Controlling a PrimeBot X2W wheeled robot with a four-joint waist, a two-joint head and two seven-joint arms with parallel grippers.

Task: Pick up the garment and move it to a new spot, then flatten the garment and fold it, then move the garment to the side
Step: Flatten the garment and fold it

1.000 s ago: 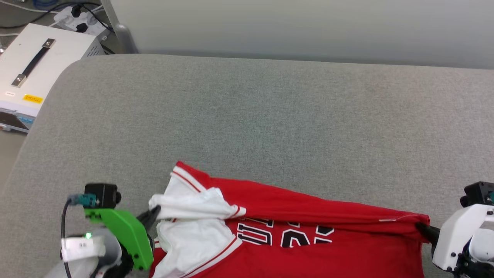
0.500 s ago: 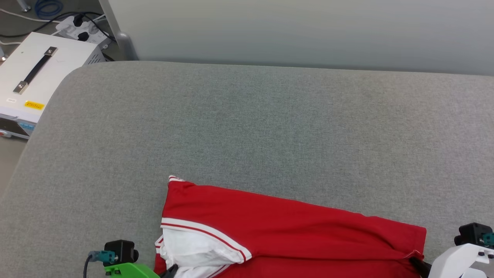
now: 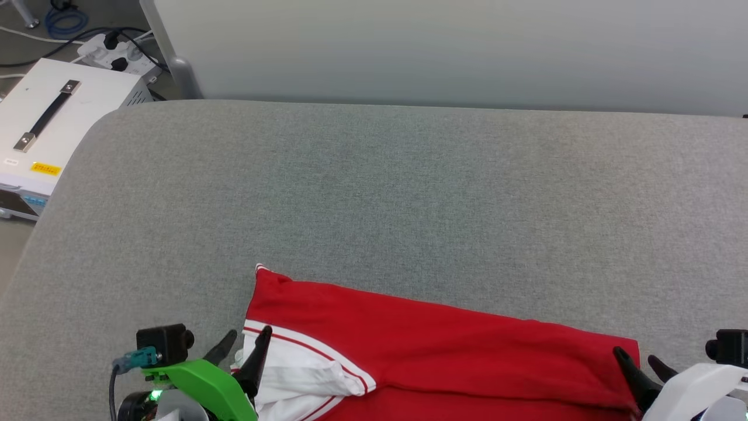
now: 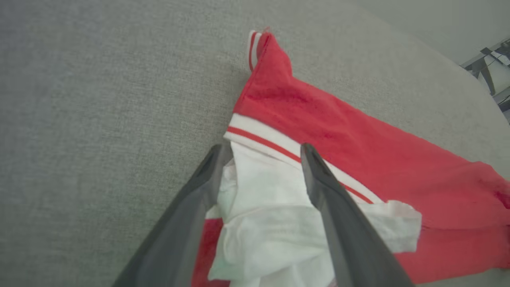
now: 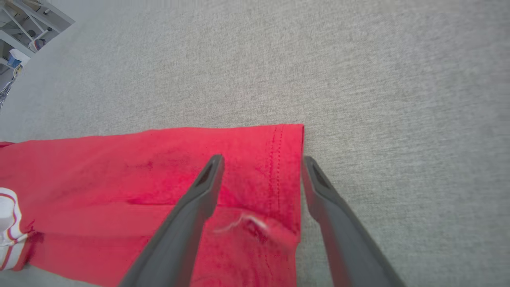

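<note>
Garment folded on cushion, L gripper fingers apart over sleeve — R gripper same at hem, both apparently empty

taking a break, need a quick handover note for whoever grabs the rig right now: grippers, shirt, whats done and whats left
left gripper: open, fingers astride the white sleeve at the garment's left end, gripping nothing.
right gripper: open over the hem end, gripping nothing.
garment: lies as a long red folded strip on the grey cushion, close to the robot, print hidden.
done: one lengthwise fold looks to be in.
left: probably fold it shorter, then move it to the side.
</note>
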